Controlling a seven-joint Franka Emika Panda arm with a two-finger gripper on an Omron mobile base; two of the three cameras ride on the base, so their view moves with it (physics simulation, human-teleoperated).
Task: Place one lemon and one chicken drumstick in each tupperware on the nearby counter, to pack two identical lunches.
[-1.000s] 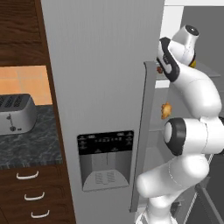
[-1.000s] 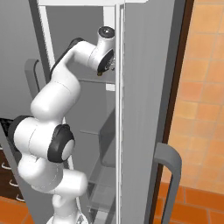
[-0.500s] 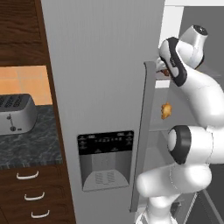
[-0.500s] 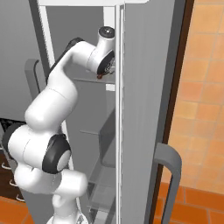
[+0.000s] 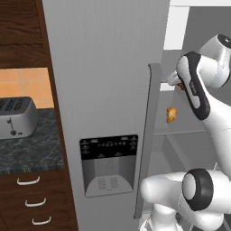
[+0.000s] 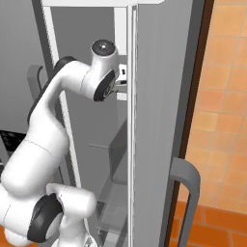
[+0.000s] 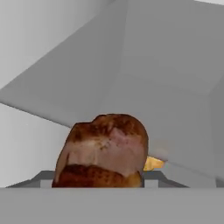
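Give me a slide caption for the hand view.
Gripper shut on a browned chicken drumstick inside the grey fridge.

The chicken drumstick point(image 7: 105, 151) is dark brown with a pink patch and a crispy brown bottom. The fridge point(image 5: 108, 81) is plain grey — inside too. The counter point(image 5: 27, 149) is dark with grey speckles. The toaster point(image 5: 17, 117) is silver, the drawers point(image 5: 31, 203) brown, and the wall tiles point(image 6: 219, 96) orange.
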